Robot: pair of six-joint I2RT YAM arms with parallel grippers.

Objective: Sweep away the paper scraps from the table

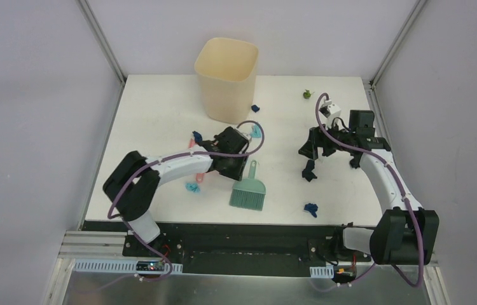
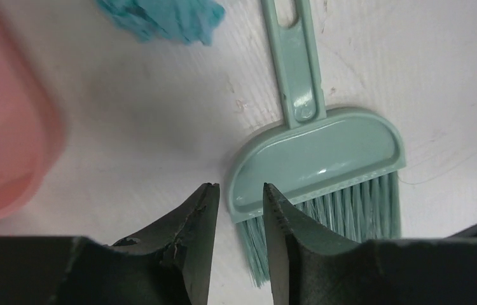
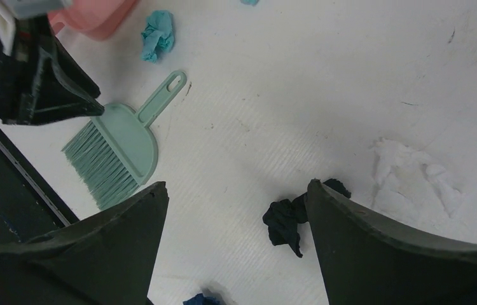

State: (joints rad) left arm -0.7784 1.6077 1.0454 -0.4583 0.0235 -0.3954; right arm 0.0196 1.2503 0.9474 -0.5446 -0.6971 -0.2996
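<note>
picking-up step: left gripper (image 2: 241,187), jaws barely parted and seemingly empty, over mint-green plastic hand brush (image 2: 318,159); right gripper (image 3: 236,187) wide open above dark crumpled paper scraps (image 3: 283,222). next: grasping the brush handle.

The white worktop (image 1: 159,114) carries a cream bin (image 1: 226,79), a green hand brush (image 1: 248,190), a pink dustpan (image 2: 0,114) and scattered paper scraps (image 1: 311,208).

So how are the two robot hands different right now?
The left hand has its fingers almost together, with only a narrow gap, while the right hand is spread wide. The left hand points at the head of the green brush, and the right hand points at a black paper scrap. Both are dark and hold nothing.
</note>
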